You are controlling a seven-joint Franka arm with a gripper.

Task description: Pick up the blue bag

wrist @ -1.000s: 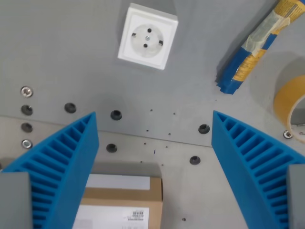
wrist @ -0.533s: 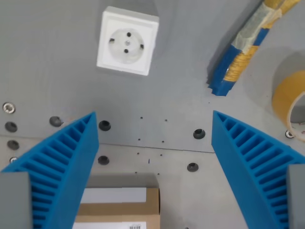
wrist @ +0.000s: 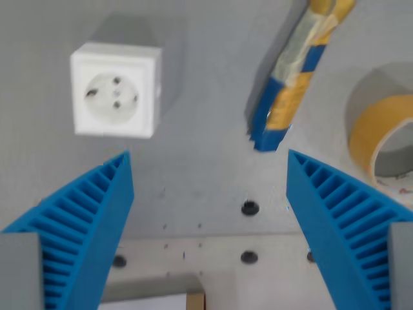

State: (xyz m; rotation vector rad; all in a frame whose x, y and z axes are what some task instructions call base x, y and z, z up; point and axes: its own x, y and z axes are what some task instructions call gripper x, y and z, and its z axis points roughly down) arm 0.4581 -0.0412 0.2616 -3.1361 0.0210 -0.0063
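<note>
A: What is seen from the wrist view at this moment?

B: The gripper (wrist: 210, 213) is spread wide and nothing is held between its blue ribbed fingers (wrist: 84, 219), which frame the lower left and lower right of the picture. The blue bag (wrist: 290, 84), a long blue and yellow packet, is laid flat on the grey table (wrist: 206, 161) at the upper middle of the picture, slightly to the wrist view's right, with its blue end pointed down towards the gap between the fingers.

A: What has been altered over the last second?

B: The whole scene has been shifted, so the camera is judged to have been moved, not the things. The bag's lower end, once far to the wrist view's right, is now brought nearer the centre line. The white socket (wrist: 116, 90) has been carried towards the wrist view's left, and the cardboard box (wrist: 193, 301) is almost lost at the bottom edge. The picture is also blurred, which suggests that motion is under way.

A: What is meant by that for the task?

B: The approach is judged to be in progress; the bag is not yet touched. Further centring and a descent are probably needed before the fingers can be closed across the packet.

A: Is anything to be watched?

B: The roll of tape (wrist: 384, 139) is set near the bag on the wrist view's right, so the right finger could be caught on it.
</note>
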